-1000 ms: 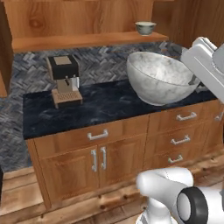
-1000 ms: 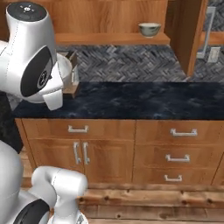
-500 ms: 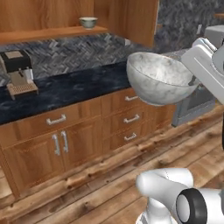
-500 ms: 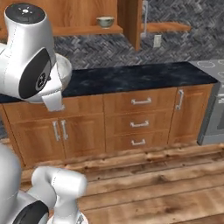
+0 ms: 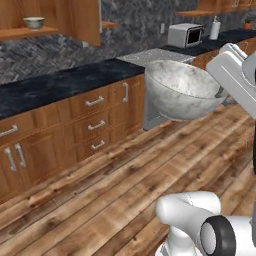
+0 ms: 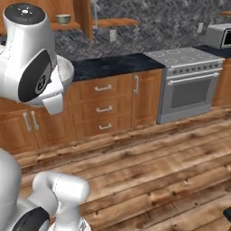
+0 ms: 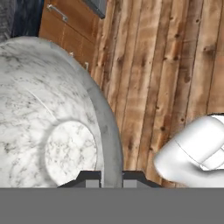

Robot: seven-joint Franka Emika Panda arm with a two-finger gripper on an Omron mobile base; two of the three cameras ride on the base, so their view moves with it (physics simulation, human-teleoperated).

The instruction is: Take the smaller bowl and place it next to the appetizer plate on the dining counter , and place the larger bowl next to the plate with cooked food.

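The larger bowl (image 5: 180,90), deep and marbled white-grey, hangs upright in the air over the wooden floor. My gripper (image 7: 110,177) is shut on its rim, one finger inside and one outside the wall. In the left base view the hand (image 5: 232,70) comes in from the right onto the rim. In the right base view the arm covers most of the larger bowl (image 6: 67,72). The smaller bowl (image 5: 34,22) (image 6: 63,18), pale greenish, stands on a high wooden wall shelf far from the gripper. The appetizer plate, the plate with cooked food and the dining counter are out of view.
A black-topped wall counter (image 5: 50,87) with wooden drawers runs along the back. A steel stove (image 6: 185,81) stands to its right, with a microwave (image 5: 185,35) on the counter beyond. Open wooden floor (image 6: 158,171) lies ahead and to the right.
The whole picture has swung: the camera has turned right, the coffee machine has slid out on the left and the stove has come in. The bowl stays in my grip.
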